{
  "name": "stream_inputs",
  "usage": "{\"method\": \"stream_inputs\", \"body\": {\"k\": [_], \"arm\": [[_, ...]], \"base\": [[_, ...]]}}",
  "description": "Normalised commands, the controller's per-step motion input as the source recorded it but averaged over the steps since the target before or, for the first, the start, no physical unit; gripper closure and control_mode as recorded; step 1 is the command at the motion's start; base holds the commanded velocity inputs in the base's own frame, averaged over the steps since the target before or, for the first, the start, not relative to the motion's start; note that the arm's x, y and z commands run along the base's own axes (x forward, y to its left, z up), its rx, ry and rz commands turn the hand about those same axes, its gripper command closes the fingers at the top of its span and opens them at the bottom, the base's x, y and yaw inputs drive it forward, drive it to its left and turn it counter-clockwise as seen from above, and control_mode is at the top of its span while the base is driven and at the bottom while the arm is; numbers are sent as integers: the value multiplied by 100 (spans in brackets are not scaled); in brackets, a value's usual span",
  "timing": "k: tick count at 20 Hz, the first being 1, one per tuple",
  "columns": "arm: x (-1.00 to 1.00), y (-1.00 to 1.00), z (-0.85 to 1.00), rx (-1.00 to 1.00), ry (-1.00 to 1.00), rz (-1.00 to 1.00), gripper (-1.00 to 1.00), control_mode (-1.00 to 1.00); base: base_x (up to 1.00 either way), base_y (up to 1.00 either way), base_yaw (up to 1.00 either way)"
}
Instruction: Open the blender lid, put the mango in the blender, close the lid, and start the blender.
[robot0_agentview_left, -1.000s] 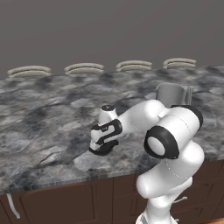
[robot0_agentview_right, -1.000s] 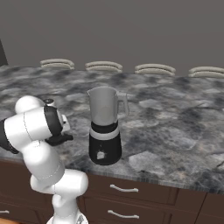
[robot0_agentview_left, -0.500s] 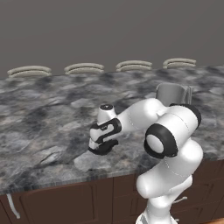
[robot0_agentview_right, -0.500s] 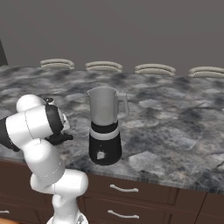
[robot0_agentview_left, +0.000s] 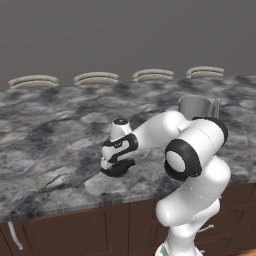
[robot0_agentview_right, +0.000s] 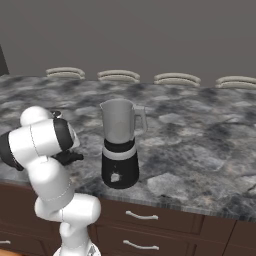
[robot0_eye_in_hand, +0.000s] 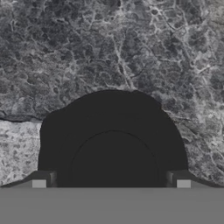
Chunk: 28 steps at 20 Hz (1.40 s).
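Reaching low over the counter (robot0_agentview_left: 55, 145), the hand (robot0_agentview_left: 116, 167) in the left base view hangs just above a flat black disc, the blender lid (robot0_agentview_left: 119, 169), which lies on the marbled stone directly below it. The fingers themselves are hard to separate from the dark lid there. Behind the arm's white elbow, to the hand's far side, only the upper rim and handle of the translucent jar of the blender (robot0_agentview_left: 198, 106) show; its base is hidden by the arm.

In the right base view the blender (robot0_agentview_right: 120, 144) stands whole on the counter (robot0_agentview_right: 200, 150), jar open at the top, black base with a small white knob facing front. The hand is mostly hidden behind the robot's shoulder; only a dark sliver of it or of the lid shows at the shoulder's edge, and which of the two cannot be told.

In the hand view the blender lid (robot0_eye_in_hand: 111, 140) sits straight ahead, its raised centre knob cut off by the lower band. The two fingertips (robot0_eye_in_hand: 43, 179) stand wide apart, one at each side of the lid, clamped on nothing. Whether they touch its rim cannot be made out.
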Motion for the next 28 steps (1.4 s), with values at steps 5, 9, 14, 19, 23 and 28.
{"method": "stream_inputs", "body": {"k": [5,9,14,19,23,28], "arm": [[0,0,-40,0,1,0,100,-100],[0,0,-26,0,0,0,100,-100],[0,0,5,2,-3,0,100,-100],[0,0,48,2,-5,0,100,-100],[0,-6,100,1,-7,0,100,-100],[-2,-17,100,0,-12,-1,100,-100]], "base": [[0,0,0],[0,0,0],[0,0,0],[0,0,0],[0,0,0],[0,0,0]]}}
